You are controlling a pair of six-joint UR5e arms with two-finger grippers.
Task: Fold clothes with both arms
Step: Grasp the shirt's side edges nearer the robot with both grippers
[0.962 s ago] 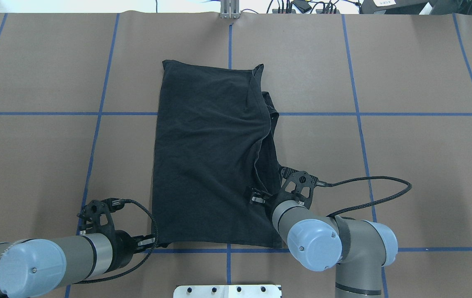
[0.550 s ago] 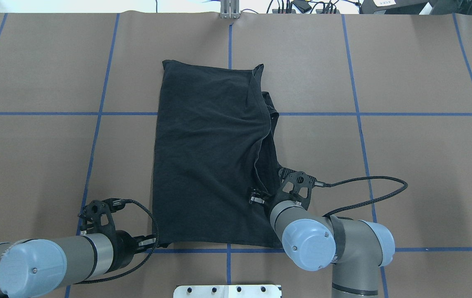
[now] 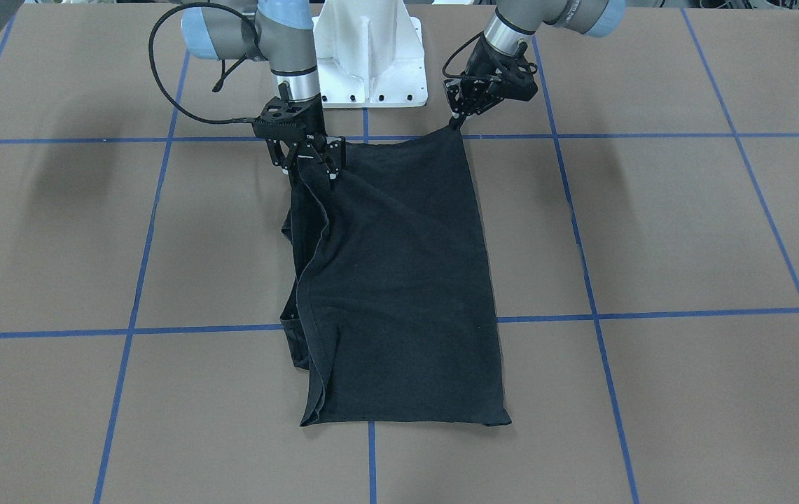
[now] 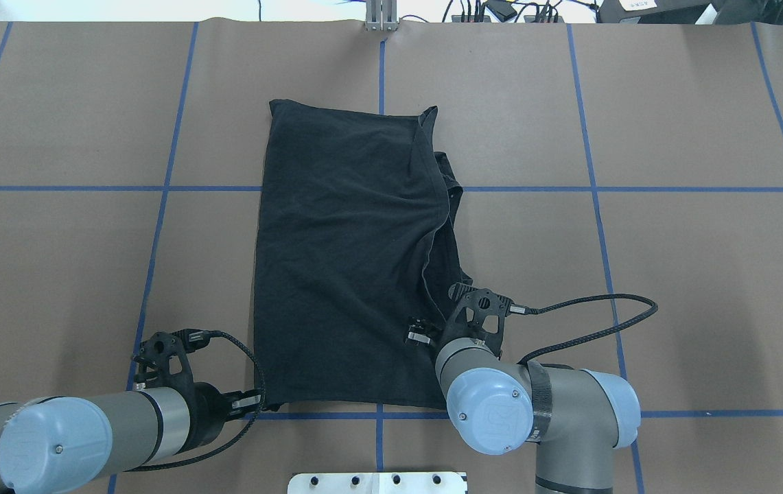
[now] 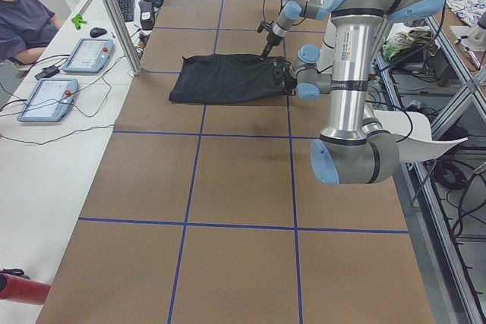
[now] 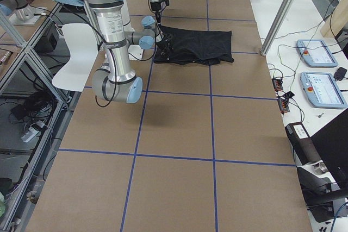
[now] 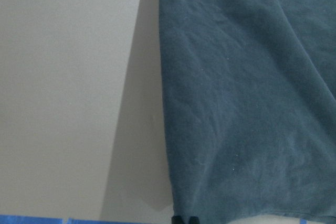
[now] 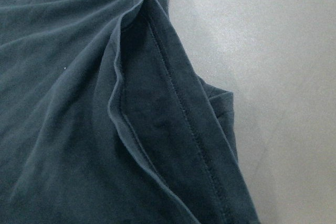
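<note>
The black T-shirt (image 4: pixel 343 261) lies folded lengthwise into a long strip on the brown table; its print and neck label are hidden. My left gripper (image 4: pixel 248 400) sits low at the shirt's near-left corner and is shut on that corner; it also shows in the front view (image 3: pixel 456 123), and its fingertips (image 7: pixel 184 219) show pressed together in the left wrist view. My right gripper (image 4: pixel 418 331) is open over the shirt's folded right edge, its fingers astride the fold in the front view (image 3: pixel 314 166). The right wrist view shows the layered hem (image 8: pixel 173 103) close up, with no fingers in it.
The white pedestal base (image 3: pixel 371 63) stands just behind the shirt's near edge. Blue tape lines (image 4: pixel 158 226) divide the brown table. A metal post (image 4: pixel 381 17) stands at the far edge. An operator (image 5: pixel 23 20) and tablets (image 5: pixel 47 100) are beyond the far side.
My right arm has shifted a little to the left and toward the robot over the shirt's right side. The left arm and the shirt have hardly moved.
</note>
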